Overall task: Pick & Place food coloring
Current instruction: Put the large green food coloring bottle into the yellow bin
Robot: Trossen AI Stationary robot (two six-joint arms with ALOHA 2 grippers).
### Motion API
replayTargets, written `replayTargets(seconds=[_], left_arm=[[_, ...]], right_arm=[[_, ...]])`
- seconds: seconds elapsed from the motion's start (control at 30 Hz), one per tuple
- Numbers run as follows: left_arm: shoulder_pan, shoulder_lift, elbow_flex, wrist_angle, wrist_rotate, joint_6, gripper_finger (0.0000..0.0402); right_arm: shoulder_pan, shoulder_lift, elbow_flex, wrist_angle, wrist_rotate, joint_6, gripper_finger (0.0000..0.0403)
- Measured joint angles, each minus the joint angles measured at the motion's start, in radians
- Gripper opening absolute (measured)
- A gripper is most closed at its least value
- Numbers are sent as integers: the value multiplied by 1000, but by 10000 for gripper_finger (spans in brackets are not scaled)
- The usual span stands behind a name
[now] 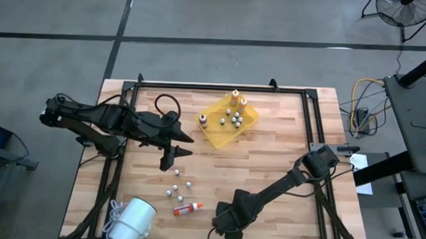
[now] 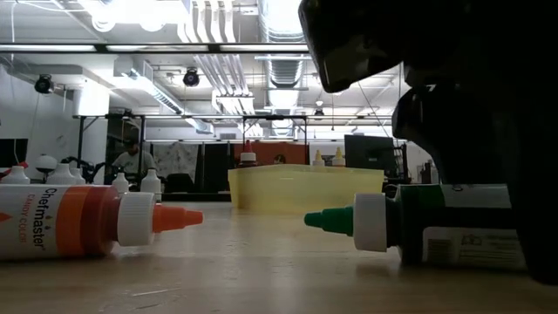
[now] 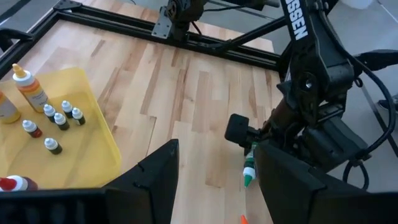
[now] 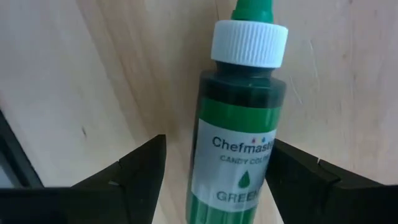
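Note:
A green food coloring bottle (image 4: 239,143) with a white collar and a pointed green cap lies on its side near the table's front edge (image 2: 375,222). My right gripper (image 4: 216,144) points down over it, open, one finger on each side of the bottle's body without touching it. In the high view this gripper (image 1: 226,219) hides the bottle. An orange food coloring bottle (image 1: 187,209) lies on its side just left of it (image 2: 78,222). My left gripper (image 3: 214,186) hovers open and holds nothing, above the table's left middle (image 1: 175,152).
A yellow tray (image 1: 216,132) at the far centre holds taller bottles (image 1: 235,99) and several small pale-capped vials (image 3: 61,118). More pale vials (image 1: 178,184) lie scattered on the wood between the arms. A white roll (image 1: 133,220) sits at the near left corner.

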Motion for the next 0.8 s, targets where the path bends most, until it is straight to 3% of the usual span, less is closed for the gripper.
replayTargets(seconds=[0.4, 0.8], left_arm=[[0, 0, 0, 0, 0, 0, 179], [0, 0, 0, 0, 0, 0, 179]], right_arm=[[-1, 5, 0, -1, -1, 32, 221], [-1, 6, -1, 3, -5, 18, 127]])
